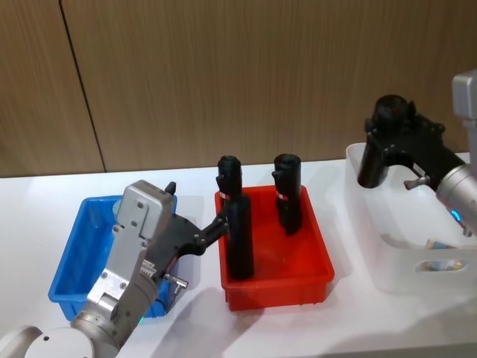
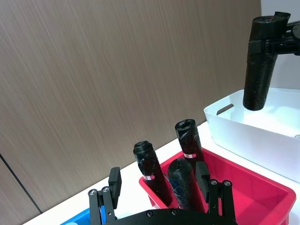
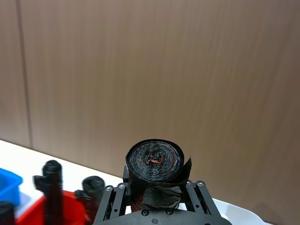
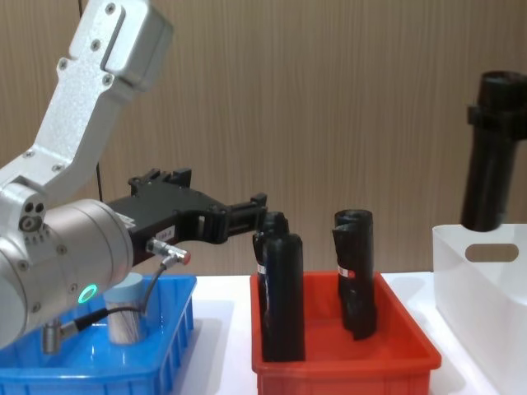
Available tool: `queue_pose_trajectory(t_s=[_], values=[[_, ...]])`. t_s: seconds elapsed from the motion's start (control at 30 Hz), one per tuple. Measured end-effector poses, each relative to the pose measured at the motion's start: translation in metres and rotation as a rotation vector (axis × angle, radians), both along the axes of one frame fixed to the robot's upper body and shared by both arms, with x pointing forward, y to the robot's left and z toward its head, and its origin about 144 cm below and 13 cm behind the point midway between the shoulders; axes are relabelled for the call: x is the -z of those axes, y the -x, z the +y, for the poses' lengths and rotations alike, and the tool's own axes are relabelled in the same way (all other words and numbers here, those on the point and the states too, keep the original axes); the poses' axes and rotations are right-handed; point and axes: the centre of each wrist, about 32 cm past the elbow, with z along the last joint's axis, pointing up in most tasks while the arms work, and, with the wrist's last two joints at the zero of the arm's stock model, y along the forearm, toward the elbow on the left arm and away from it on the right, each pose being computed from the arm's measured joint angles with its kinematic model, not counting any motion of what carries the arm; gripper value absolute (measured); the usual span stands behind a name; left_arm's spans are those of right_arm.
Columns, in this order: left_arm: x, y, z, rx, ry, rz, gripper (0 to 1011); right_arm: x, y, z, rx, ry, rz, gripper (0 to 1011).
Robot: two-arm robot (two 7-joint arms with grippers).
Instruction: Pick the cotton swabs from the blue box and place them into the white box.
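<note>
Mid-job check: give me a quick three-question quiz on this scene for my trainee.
1. True or false: the right gripper holds a cotton swab jar.
2. How many black rolls stand in the red bin?
3. Where is the left gripper? A: over the white box. B: at the red bin's front roll. C: flat on the table.

Key: 1 false, it holds a black roll. 2 three. 3 B.
</note>
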Motion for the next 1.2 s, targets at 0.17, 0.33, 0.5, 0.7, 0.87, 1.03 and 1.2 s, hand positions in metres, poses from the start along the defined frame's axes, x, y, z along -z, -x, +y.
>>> queue_pose_trajectory(t_s=[0.17,0.33,0.5,0.7,0.87,1.03,1.2], values=[[0.0,0.0,0.0,0.0,0.0,0.0,1004,0.008,-0.009,-0.009,0.052,0.005,0.024,501],[0.0,0.0,0.0,0.0,0.0,0.0,1004,0.017,-0.015,-0.015,0.084,0.004,0.049,501],[0.0,0.0,0.0,0.0,0.0,0.0,1004,0.032,-0.023,-0.021,0.12,-0.006,0.089,499],[0.0,0.0,0.0,0.0,0.0,0.0,1004,0.046,-0.029,-0.025,0.15,-0.019,0.128,503],[0.0,0.0,0.0,0.0,0.0,0.0,1004,0.056,-0.034,-0.027,0.174,-0.029,0.153,636],[0.0,0.0,0.0,0.0,0.0,0.0,1004,0.065,-0.037,-0.03,0.195,-0.044,0.171,808],[0.0,0.0,0.0,0.0,0.0,0.0,1004,0.069,-0.037,-0.032,0.204,-0.056,0.172,944]])
